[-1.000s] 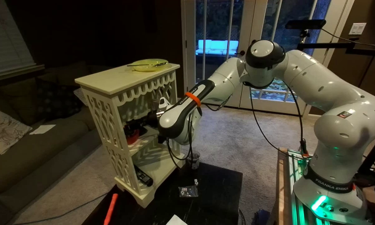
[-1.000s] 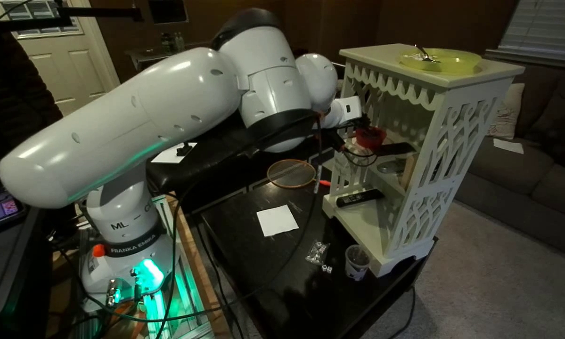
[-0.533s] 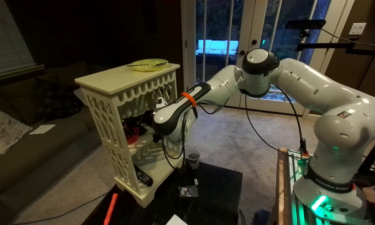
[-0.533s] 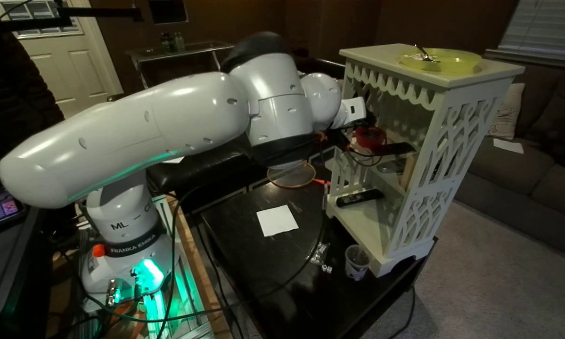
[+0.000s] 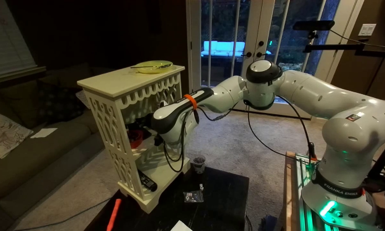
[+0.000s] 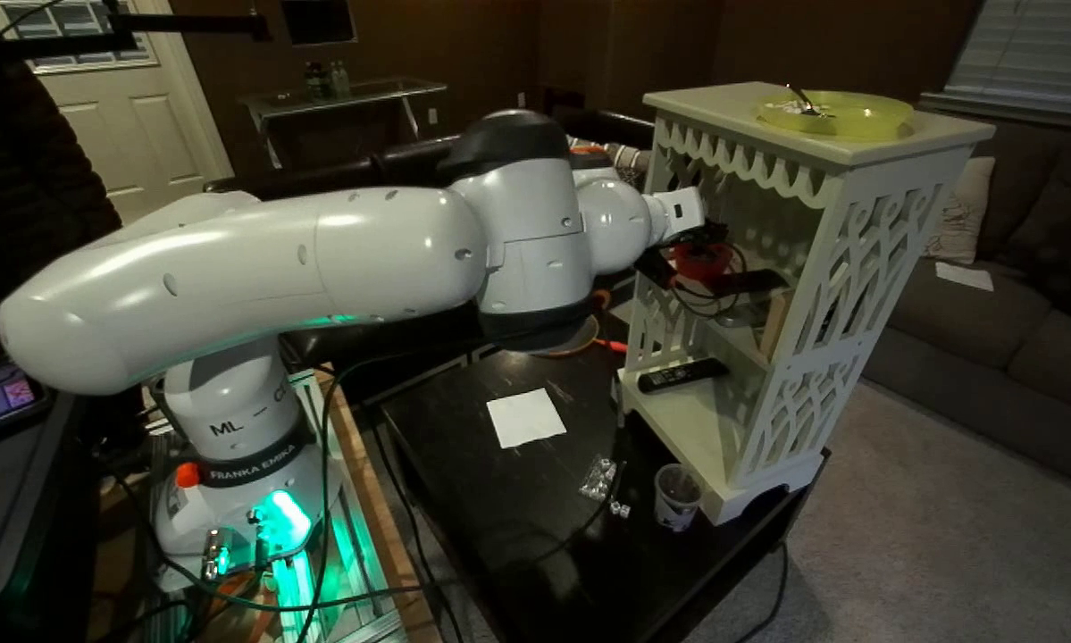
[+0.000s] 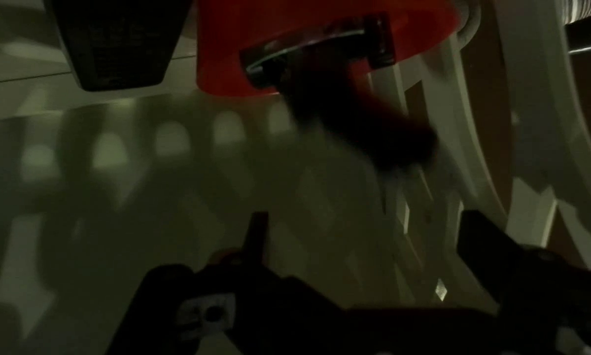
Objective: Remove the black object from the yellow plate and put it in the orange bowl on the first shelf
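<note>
Black object (image 7: 344,101) juts from the orange bowl (image 7: 224,61) while the fingers (image 7: 488,259) stand wide apart, empty.

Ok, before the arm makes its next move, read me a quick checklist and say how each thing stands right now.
1. Gripper open, nothing clasped: ok, the jaws stand wide apart in the wrist view.
2. Black object off the plate: ok, the object shows at the bowl instead.
3. Object settled in the bowl: cannot tell, a blurred part reaches past the rim in the wrist view.
4. Bowl upright on the shelf: ok.
5. Fingers clear of the bowl: ok, a gap shows.
6. Fingers clear of the lattice side: cannot tell, one overlaps it in the wrist view and depth is unclear.
</note>
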{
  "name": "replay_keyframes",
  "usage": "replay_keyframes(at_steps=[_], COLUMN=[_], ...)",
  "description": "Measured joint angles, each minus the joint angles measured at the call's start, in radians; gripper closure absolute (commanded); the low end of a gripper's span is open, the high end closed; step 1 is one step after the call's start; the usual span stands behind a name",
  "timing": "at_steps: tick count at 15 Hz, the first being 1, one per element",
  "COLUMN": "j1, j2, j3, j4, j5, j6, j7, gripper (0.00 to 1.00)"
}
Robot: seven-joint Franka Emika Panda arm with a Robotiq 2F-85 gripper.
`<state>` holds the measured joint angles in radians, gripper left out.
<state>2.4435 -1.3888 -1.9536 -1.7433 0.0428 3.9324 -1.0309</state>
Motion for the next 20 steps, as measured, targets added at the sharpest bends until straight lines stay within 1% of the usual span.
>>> replay_keyframes(at_steps=[6,9,12,14,16,18,20], j1=[0.003,0.007,-0.023,-0.075,-0.15,-0.234,-0.319], j2=[-0.023,0.029,0.108,0.161,0.199,0.244,0.3], j3=[0.035,0.017,0.002,0.011,0.05,0.097,0.152], j4=[-0.01,-0.067,-0.185,-0.297,-0.415,-0.535,-0.66], j5=[0.016,0.089,0.102,0.111,0.165,0.261,0.406], j6=[0.012,0.092,0.199,0.24,0.204,0.161,0.148], j7=[-0.032,-0.022,0.034,0.063,0.042,0.01,-0.033], gripper=[0.0,0.0,0.0,0.0,0.0,0.0,0.0])
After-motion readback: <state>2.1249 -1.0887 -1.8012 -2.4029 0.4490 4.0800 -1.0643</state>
